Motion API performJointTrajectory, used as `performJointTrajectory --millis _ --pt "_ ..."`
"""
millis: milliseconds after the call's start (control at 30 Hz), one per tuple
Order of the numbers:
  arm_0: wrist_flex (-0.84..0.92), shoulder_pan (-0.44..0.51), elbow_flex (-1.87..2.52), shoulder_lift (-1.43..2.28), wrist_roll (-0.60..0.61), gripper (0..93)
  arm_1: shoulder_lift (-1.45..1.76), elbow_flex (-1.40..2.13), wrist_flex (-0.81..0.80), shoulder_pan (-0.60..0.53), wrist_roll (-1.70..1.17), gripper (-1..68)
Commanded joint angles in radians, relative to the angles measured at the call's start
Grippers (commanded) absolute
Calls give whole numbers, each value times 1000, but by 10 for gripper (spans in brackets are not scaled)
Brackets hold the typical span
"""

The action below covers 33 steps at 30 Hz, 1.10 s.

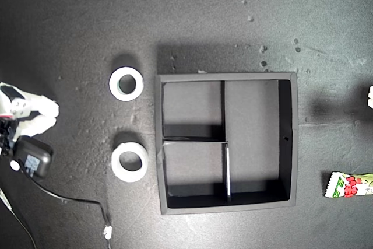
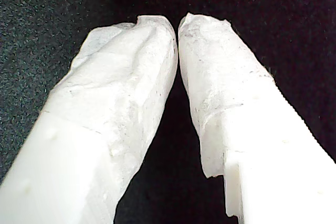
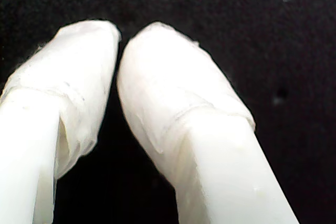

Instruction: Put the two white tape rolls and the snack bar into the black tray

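Nothing is loaded yet: the black tray (image 1: 293, 144) sits empty, two white tape rolls (image 1: 126, 84) (image 1: 129, 162) at the exterior view's left, the snack bar (image 1: 349, 185) at its right edge. My first gripper (image 2: 177, 24) and my second gripper (image 3: 118, 38) both have their tips pressed together on nothing. Next, I judge, an arm must open and reach a roll.

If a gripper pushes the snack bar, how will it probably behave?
The snack bar has a shiny wrapper, so it probably slides easily and may slip in the jaws. It looks thin and flat, so likely light and bendable, unlikely to roll.

my first gripper (image 2: 177, 24): tips together, nothing between | my second gripper (image 3: 118, 38): tips together, nothing between
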Motion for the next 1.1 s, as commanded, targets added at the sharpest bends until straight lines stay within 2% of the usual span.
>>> performJointTrajectory --millis 0,1067 --pt "37 -57 57 52 -32 2 3 12 -11 -23 -433 1" --pt "37 -63 57 52 21 2 3 12 6 -15 -434 1"
